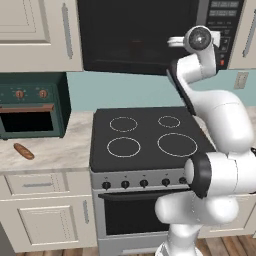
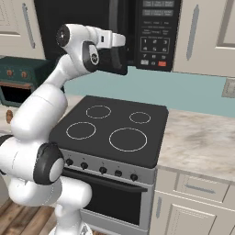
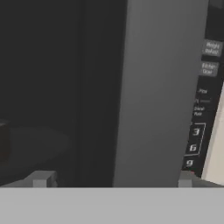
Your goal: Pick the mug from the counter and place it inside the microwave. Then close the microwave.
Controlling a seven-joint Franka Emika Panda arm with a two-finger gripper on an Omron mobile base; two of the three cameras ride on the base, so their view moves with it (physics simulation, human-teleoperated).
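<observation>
The black microwave (image 1: 135, 35) hangs over the stove, with its button panel (image 2: 153, 34) on the right. Its dark door (image 2: 120, 55) stands slightly ajar, nearly shut. My gripper (image 2: 122, 40) is raised against the door's front near the panel side, open, with nothing between its fingers. In the hand view the gripper (image 3: 113, 178) faces the door's grey frame (image 3: 157, 96). Through the dark glass the round turntable (image 3: 35, 146) shows dimly, with a dull red shape, the mug (image 3: 2, 148), at the view's left edge.
The black stovetop (image 1: 145, 137) lies below the arm. A brown bread (image 1: 23, 151) rests on the marbled counter (image 1: 50, 145) in front of the dark green toaster oven (image 1: 30, 107). Cream wall cabinets (image 2: 206, 32) flank the microwave. More counter (image 2: 202, 137) lies right of the stove.
</observation>
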